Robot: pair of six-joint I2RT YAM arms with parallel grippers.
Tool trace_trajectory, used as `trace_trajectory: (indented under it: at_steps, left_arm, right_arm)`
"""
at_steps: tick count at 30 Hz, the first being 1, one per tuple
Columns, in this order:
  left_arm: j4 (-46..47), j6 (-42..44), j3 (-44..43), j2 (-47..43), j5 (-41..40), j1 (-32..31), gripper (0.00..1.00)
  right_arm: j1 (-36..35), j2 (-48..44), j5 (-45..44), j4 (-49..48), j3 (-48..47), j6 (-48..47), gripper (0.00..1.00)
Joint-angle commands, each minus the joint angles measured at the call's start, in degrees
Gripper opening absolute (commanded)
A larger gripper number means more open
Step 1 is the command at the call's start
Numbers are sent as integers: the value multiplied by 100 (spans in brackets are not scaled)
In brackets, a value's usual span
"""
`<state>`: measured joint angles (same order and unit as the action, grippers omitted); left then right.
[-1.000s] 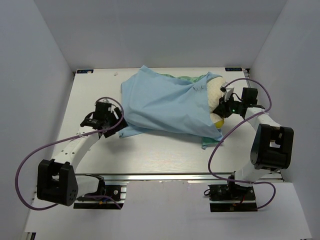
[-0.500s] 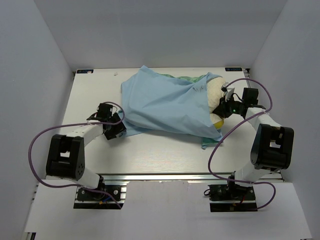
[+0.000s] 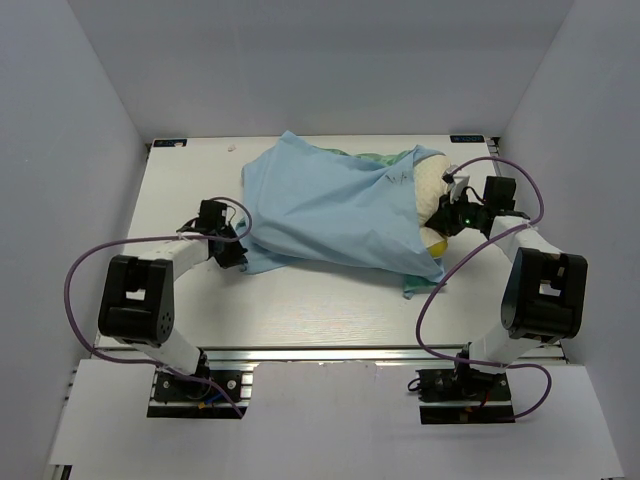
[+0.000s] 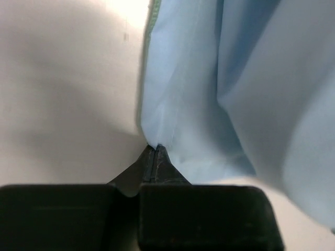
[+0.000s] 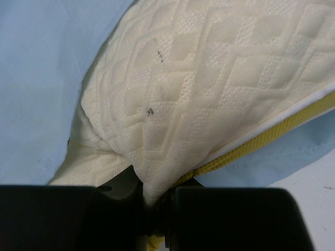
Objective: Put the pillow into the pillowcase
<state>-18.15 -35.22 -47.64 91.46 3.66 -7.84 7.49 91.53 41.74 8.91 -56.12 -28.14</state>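
White desk (image 3: pixel 330 310), pale walls on three sides. The pillowcase (image 3: pixel 330 210) lies blue face up across the centre. The pillow (image 3: pixel 430 185) is largely covered by it, with one cream end exposed at the cloth's 3 o'clock side. Whether the covered part is inside the sack or merely under it cannot be told from above.

Risks, as judged:
- The grip at 9 o'clock takes only the very edge of the thin fabric. A firm pull would likely slip it free and the opposing tension would be lost.
- The foam corner is soft and compressible. A push from 3 o'clock could squeeze it out of the pinch or fold the pillow instead of advancing it.
- Loose cloth bunched over the exposed end could block further entry.

Left hand (image 4: pixel 156 151): fingers pressed together, pinching the pillowcase hem at its 8 o'clock corner, low against the desk.

Right hand (image 5: pixel 152 206): nearly closed, pinching the pillow's corner, with the yellow side band (image 5: pixel 261 138) running beside the grip.
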Motion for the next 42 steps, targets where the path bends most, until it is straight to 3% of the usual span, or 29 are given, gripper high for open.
trace_trajectory:
  at_steps: [1, 5, 12, 15, 25, 34, 39, 42]
  left_arm:
    - [-688, 112, -227, -978, 293, 63, 0]
    - [-1514, 209, -1000, -2139, 381, 212, 0]
    - [-2947, 376, -2627, -2870, -40, 414, 0]
    - [-3159, 341, -2935, -2984, -278, 423, 0]
    - [-3106, -336, -3629, -3520, 311, 423, 0]
    - [-4152, -249, -5518, -3557, -1157, 414, 0]
    - [-4030, -336, -5011, -3635, -789, 414, 0]
    - [-3732, -424, -4098, -3775, -114, 414, 0]
  right_arm:
    - [16, 14, -429, -696, 48, 195, 0]
    - [16, 146, -763, -1040, -57, 397, 0]
    - [7, 480, -1282, -1102, -347, 494, 0]
    - [7, 515, -1405, -1102, -356, 450, 0]
    - [16, 594, -1598, -1119, -338, 336, 0]
    - [104, 823, -1923, -1128, -505, 406, 0]
    - [244, 849, -1380, -1014, -558, 415, 0]
    - [262, 832, -581, -619, -593, 125, 0]
